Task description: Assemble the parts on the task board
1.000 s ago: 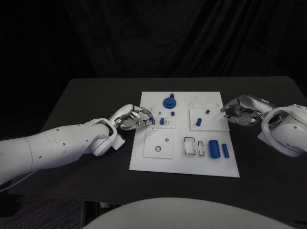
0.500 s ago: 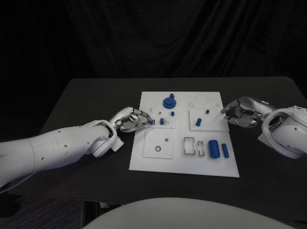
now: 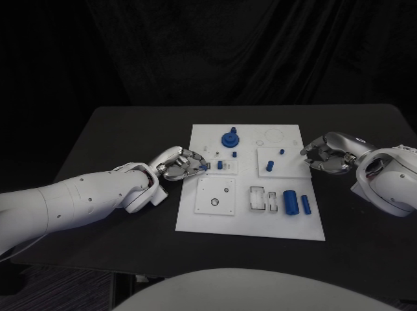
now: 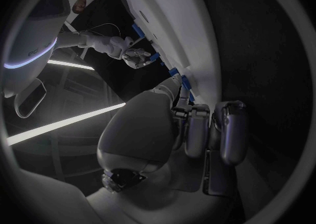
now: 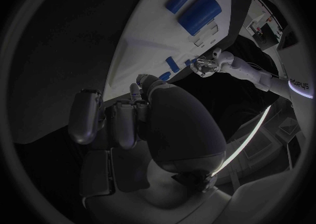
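left robot hand (image 3: pixel 180 162) sits at the left edge of the task board (image 3: pixel 250 227), fingers curled in, tips pinching a small blue part (image 3: pixel 206 166) beside the small raised plate (image 3: pixel 225 167) that carries two blue pegs. vs 1.0 s ago: it has crept slightly down and left, the fingers are still tucked, and the blue piece is still in its tips. right robot hand (image 3: pixel 326 157) hovers at the board's right edge, fingers curled inward; cannot tell if it holds anything. it has barely shifted since the earlier frame.

task board lies in the middle of the black table (image 3: pixel 115 136). on it: blue stacked round part (image 3: pixel 230 138) near the far edge, blue pegs (image 3: pixel 270 166) on the right square plate, two blue cylinders (image 3: pixel 297 201) lying side by side near the right front, square plate with a hole (image 3: pixel 215 196) at left front. none of these moved.

writing: the wrist views show lettering on the robot's body, too small to read.
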